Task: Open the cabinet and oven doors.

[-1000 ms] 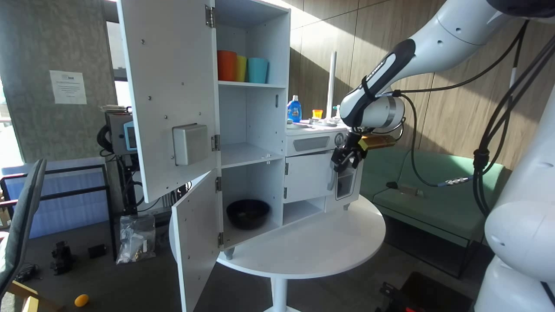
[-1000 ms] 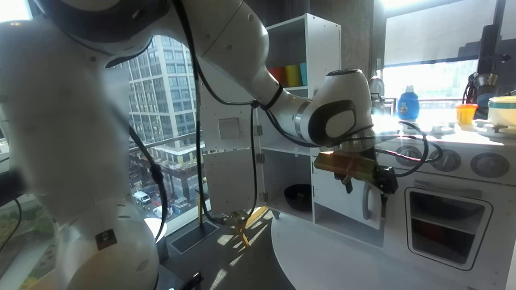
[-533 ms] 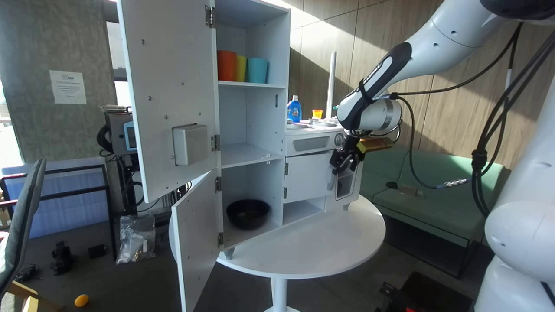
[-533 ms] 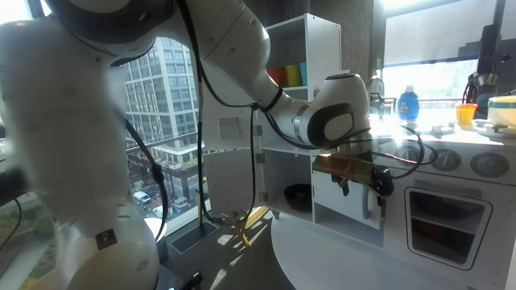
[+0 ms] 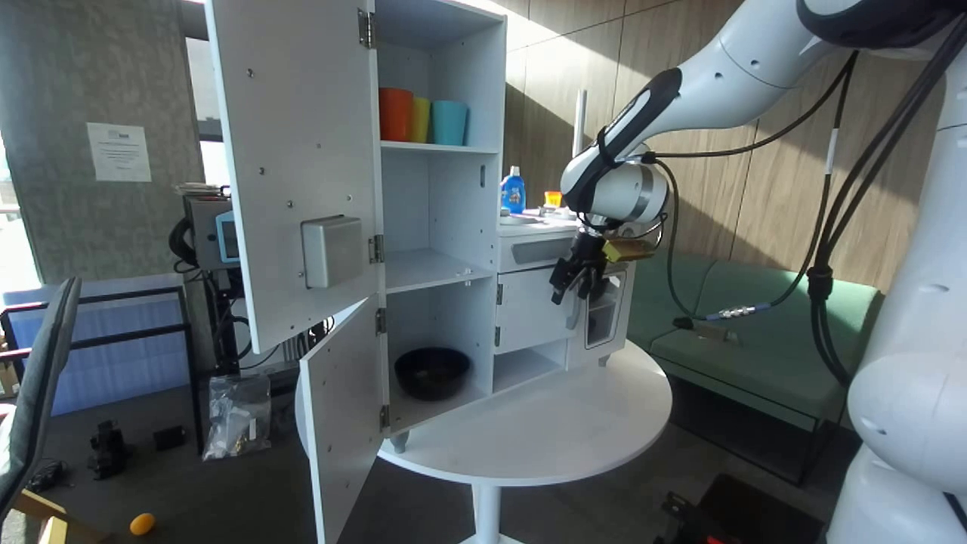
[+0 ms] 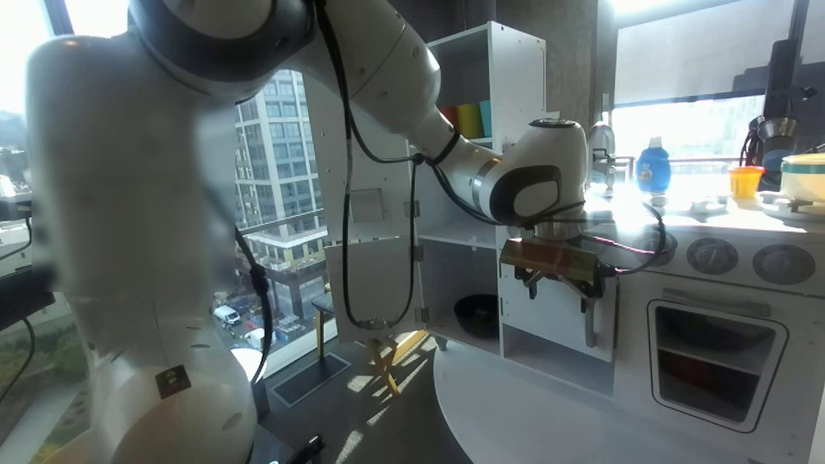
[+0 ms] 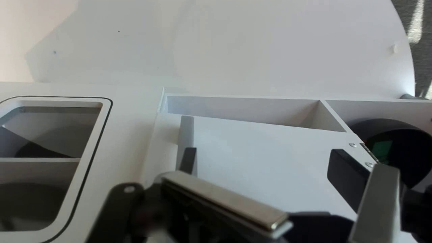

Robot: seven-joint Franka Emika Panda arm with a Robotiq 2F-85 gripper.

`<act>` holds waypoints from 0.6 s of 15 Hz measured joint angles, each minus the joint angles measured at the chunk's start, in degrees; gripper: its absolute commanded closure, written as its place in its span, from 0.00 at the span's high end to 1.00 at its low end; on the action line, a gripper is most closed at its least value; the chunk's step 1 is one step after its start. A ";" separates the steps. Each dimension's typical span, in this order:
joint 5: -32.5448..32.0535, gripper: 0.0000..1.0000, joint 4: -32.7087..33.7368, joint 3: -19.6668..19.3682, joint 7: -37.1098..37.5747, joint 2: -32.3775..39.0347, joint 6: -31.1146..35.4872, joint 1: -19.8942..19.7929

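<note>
Found the small cabinet door (image 5: pixel 532 311) between the tall cabinet (image 6: pixel 519 84) and the oven door (image 6: pixel 715 380), looking a touch ajar on its handle side. Seemed, against a second earlier, nudged slightly back toward closed. Saw one finger (image 7: pixel 188 161) directly in front of the grey handle (image 7: pixel 185 131), with contact impossible to tell. Noted the gripper (image 7: pixel 266 167) shifted from beside the door's free edge to across its white face, with fingers spread wide and nothing pinched between. Judged the pull hardly begun, and the move a likely re-aim at the handle. Called next for a hold on that bar, then a swing outward; risked, with a careless push, driving the door home. Took the oven door as closed and left to do.

Turned then to surfaces: smooth flat white panels, a slim bar for a handle, a black line tracing a rounded rectangle on the oven door. Farther out, saw the upper cabinet door (image 5: pixel 298 143) and lower cabinet door (image 5: pixel 347 419) standing open on metal hinges (image 5: pixel 376 249), a boxy grey fitting (image 5: pixel 332 251) on the upper, and a round, dark bowl (image 5: pixel 432 374) low in the tall cabinet. Met outermost some tapered cups (image 5: pixel 420 121) in orange, yellow and blue, and a curved-edged white tabletop (image 5: pixel 544 434) below.
</note>
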 measured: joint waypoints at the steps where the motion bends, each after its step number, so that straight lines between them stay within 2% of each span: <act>1: -0.69 1.00 1.31 0.00 0.75 1.20 -0.37 -0.23; 5: -6.85 1.00 5.79 -0.05 5.56 5.01 -4.89 -1.32; 9: -6.93 1.00 8.10 0.55 5.54 6.56 -5.67 -1.98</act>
